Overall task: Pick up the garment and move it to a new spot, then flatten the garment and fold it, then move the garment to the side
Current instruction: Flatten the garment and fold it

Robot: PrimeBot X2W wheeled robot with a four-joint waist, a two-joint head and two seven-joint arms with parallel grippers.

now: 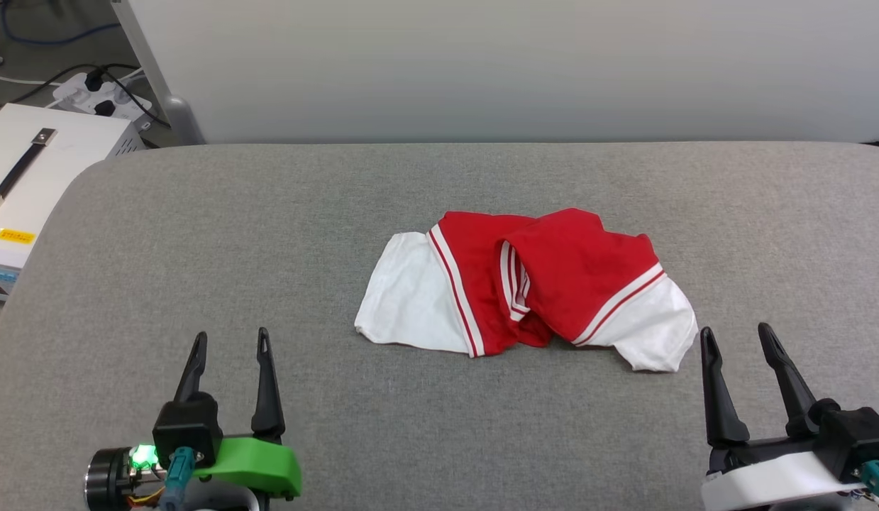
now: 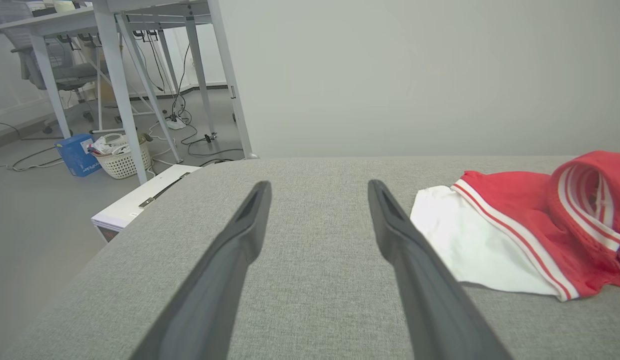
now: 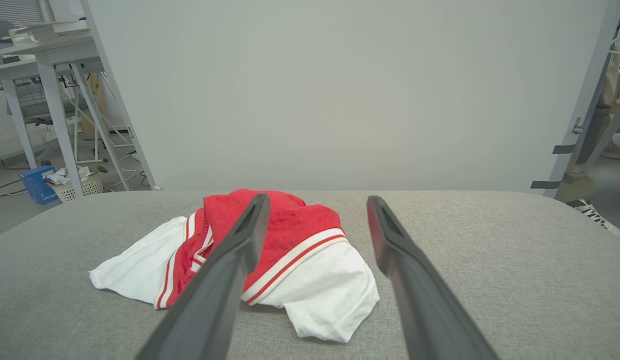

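Head view: the garment (image 1: pixel 553 284) lies crumpled at the middle of the bench (image 1: pixel 198 234), white sleeves out to either side. Left gripper (image 1: pixel 231 333) and right gripper (image 1: pixel 736 328) sit near the front edge, both spread and empty. Pinching one layer of the heap could lift it twisted.

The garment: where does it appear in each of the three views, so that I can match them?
Head view: the garment lies at the centre, on the grey surface.
Left wrist view: the garment is at the right edge, partly cut off.
Right wrist view: the garment is left of centre, partly behind one finger of the right gripper.
Shared landmark: the pale wall behind the grey surface's far edge.
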